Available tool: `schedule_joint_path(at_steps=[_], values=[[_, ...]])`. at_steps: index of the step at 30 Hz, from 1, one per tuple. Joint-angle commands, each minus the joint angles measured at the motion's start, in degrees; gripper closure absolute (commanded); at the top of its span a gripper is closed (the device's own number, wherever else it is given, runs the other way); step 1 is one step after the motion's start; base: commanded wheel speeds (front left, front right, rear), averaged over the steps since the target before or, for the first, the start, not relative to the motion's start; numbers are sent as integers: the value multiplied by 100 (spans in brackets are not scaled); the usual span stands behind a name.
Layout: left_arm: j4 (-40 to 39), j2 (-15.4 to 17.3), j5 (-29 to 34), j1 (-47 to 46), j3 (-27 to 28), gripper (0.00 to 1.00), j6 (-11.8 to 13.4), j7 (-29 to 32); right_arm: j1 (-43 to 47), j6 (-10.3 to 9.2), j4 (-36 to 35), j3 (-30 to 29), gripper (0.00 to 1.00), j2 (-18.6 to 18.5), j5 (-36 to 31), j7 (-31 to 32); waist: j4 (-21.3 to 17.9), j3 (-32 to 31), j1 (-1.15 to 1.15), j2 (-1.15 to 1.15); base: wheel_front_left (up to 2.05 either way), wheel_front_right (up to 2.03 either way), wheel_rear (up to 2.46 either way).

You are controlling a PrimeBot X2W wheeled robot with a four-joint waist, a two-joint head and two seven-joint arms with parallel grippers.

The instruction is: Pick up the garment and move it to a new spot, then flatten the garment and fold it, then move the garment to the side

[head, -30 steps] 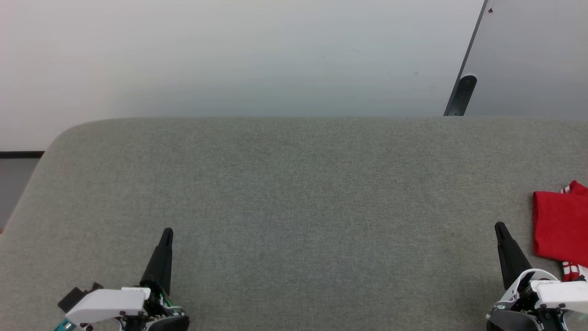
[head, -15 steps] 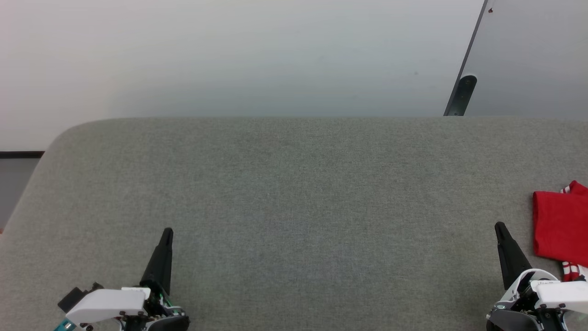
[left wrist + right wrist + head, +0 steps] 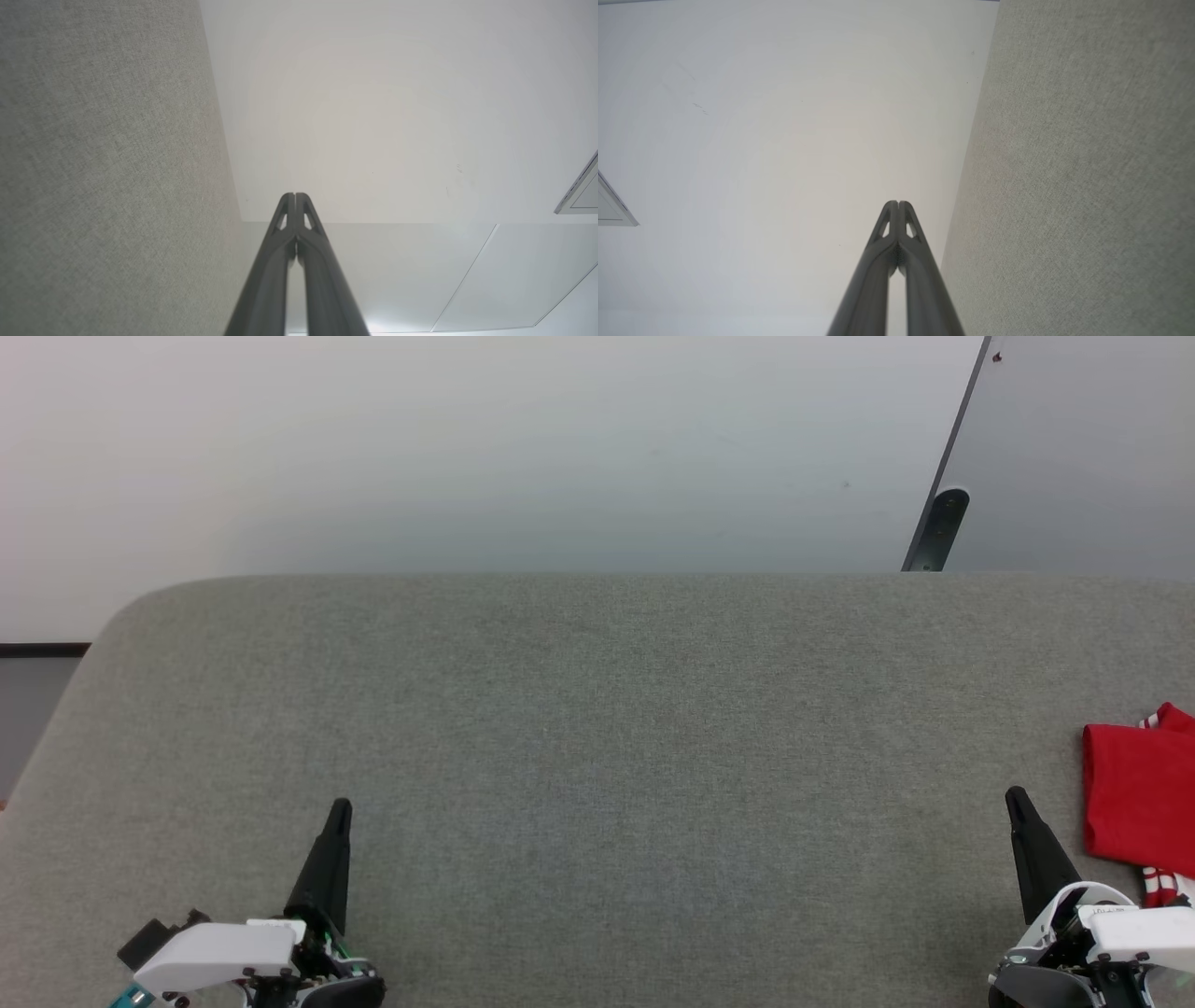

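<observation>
The garment [image 3: 1141, 793] lies folded at the far right of the grey table [image 3: 597, 728], red with a bit of white-and-red striped trim showing; the head view's right edge cuts it off. My right gripper [image 3: 1016, 797] is shut and empty, just left of the garment and apart from it. My left gripper [image 3: 340, 808] is shut and empty at the lower left, far from the garment. In the left wrist view the left gripper [image 3: 295, 195] has its fingertips pressed together, as does the right gripper [image 3: 899, 203] in the right wrist view.
The table's far edge [image 3: 597, 577] runs across the middle of the head view, with a pale wall [image 3: 467, 448] beyond it. A dark post foot [image 3: 939, 527] stands beyond the far right. The table's left corner [image 3: 121, 607] is rounded.
</observation>
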Motion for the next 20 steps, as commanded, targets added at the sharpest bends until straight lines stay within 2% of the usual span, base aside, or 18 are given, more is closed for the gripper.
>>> schedule_joint_path(at_steps=[1,20], values=[[7,3,-1,-63,16,100,-19,18,-15,-2,3,7,100,18,36,2,0,0,0,0,0,0,0],[7,3,0,-63,16,100,-19,17,-15,-2,3,7,100,18,36,2,0,0,0,0,0,0,0]])
